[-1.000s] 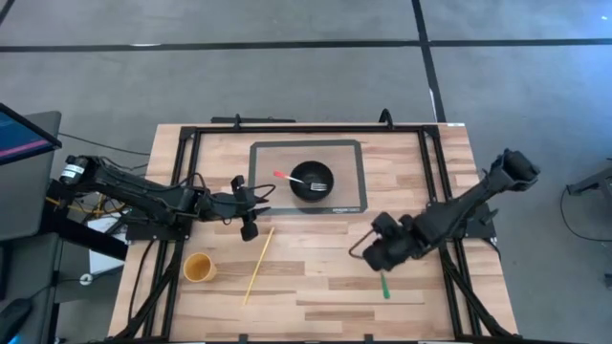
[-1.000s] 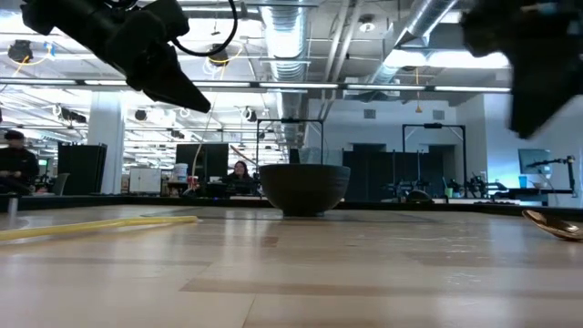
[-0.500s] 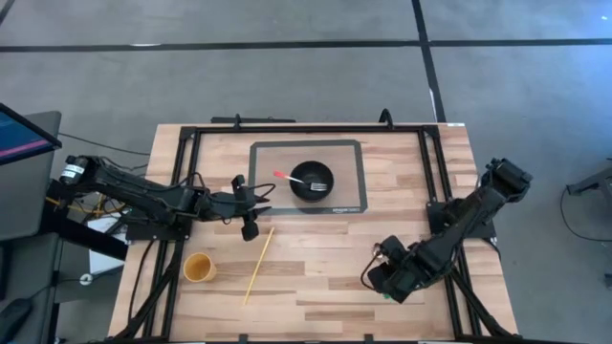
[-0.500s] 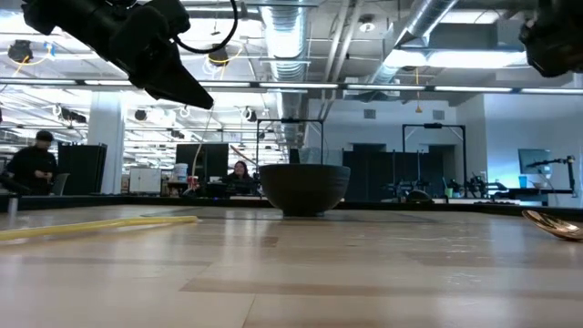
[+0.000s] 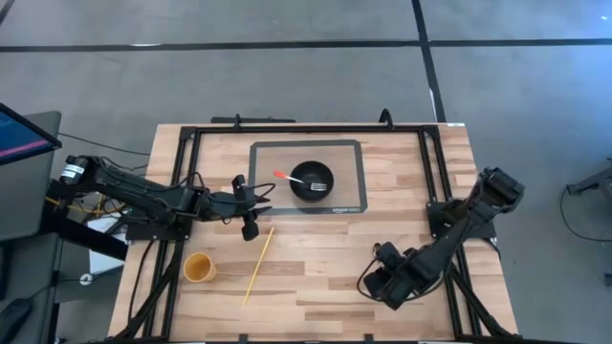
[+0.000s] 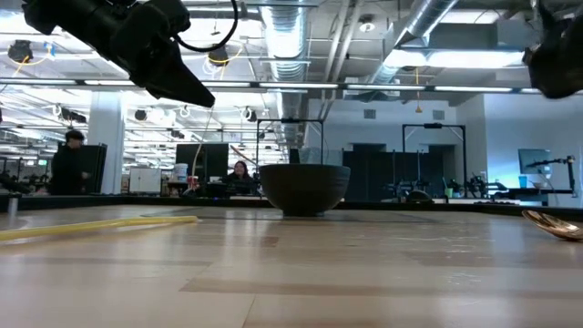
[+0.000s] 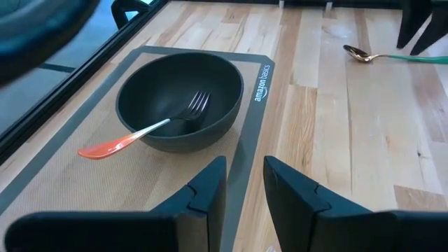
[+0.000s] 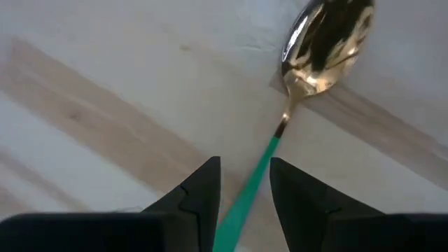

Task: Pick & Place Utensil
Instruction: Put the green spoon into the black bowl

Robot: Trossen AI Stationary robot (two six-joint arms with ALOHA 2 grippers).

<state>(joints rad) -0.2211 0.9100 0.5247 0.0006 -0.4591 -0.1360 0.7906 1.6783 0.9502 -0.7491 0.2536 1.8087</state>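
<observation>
A spoon with a gold bowl (image 8: 325,42) and a green handle (image 8: 253,183) lies flat on the wooden table near its right near part; it also shows in the left wrist view (image 7: 360,54) and the low view (image 6: 551,223). My right gripper (image 8: 245,168) is open, pointing down, with one finger on either side of the green handle and touching nothing; in the high view it (image 5: 381,284) hides the spoon. A dark bowl (image 5: 312,180) stands on a grey mat (image 5: 349,201). My left gripper (image 5: 251,222) hovers open left of the mat.
A fork with an orange handle (image 7: 112,145) lies in the bowl (image 7: 178,98), tines inside and handle out over the rim. A yellow stick (image 5: 258,265) and a yellow cup (image 5: 198,268) sit on the near left of the table. Black frame rails (image 5: 435,205) line the table's sides.
My right gripper has moved toward the table's near edge and down over the green-handled spoon, which it now hides in the high view. The left arm and all the objects have kept still.
</observation>
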